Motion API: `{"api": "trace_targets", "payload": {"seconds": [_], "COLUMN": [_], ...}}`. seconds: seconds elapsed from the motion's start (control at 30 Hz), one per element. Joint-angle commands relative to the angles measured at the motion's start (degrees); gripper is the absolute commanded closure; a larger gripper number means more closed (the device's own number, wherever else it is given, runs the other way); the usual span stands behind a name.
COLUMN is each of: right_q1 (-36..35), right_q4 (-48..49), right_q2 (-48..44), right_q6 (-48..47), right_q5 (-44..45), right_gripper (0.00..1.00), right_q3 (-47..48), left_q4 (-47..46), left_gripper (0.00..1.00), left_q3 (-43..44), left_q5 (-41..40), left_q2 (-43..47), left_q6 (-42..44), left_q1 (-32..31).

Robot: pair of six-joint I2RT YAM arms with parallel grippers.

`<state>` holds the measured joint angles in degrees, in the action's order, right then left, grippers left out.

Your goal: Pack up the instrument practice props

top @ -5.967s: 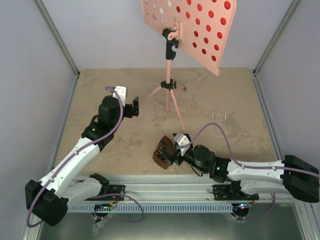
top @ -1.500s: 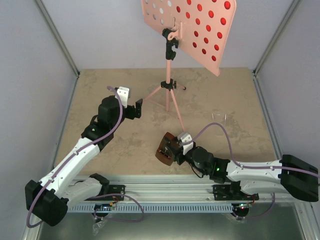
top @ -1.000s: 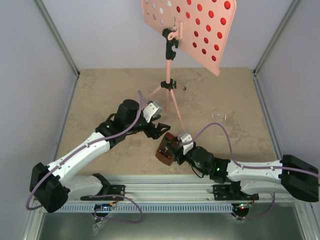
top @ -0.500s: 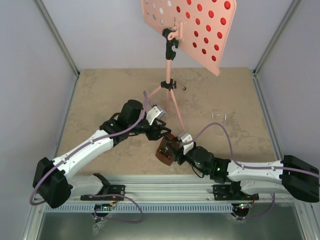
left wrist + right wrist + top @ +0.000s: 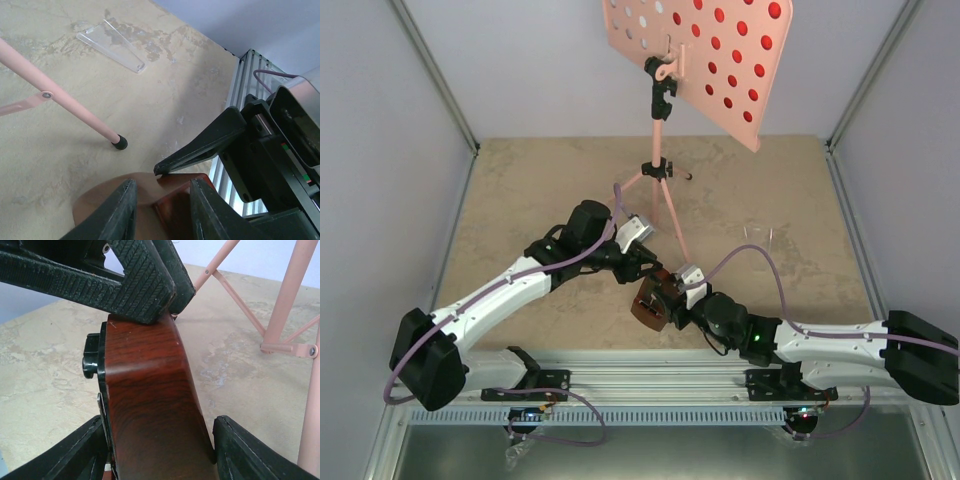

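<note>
From above we see the right gripper (image 5: 658, 299) clamping the metronome (image 5: 642, 308) near the table's (image 5: 520, 190) front middle, long axis pointing away toward the nearer left gripper (image 5: 642, 268); the left wrist shows those jaws astride its tip, pinch unclear; the right wrist shows the wood wedged between our fingers (image 5: 75, 455).

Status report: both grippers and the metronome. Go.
Right gripper shut on metronome. Left gripper astride its top, grip unconfirmed. Stand leg close beside, not touching.

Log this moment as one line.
right gripper: holding metronome | left gripper: straddling metronome top | music stand: upright
</note>
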<state>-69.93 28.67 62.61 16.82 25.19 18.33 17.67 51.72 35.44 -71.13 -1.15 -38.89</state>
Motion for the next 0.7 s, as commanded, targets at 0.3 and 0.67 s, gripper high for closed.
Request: {"api": "trace_targets", "payload": {"seconds": [0.3,0.67], "right_q1": [0.2,0.3], "right_q4": [-0.8,-0.6], "right_q2": [2.0,2.6], "right_q6": [0.4,0.2], "right_q5": [1.4,1.4], "right_gripper": [0.41,0.40], "right_q3": [3.1,3.6], "left_q4": [0.8,0.9], "left_gripper": [0.74,0.74], "left_q3": [1.4,1.4], "left_q5": [1.6,1.5], "left_q2": [-0.7,-0.5], "left_q6": [0.9,1.0], "left_q1": [-0.5,-0.5]}}
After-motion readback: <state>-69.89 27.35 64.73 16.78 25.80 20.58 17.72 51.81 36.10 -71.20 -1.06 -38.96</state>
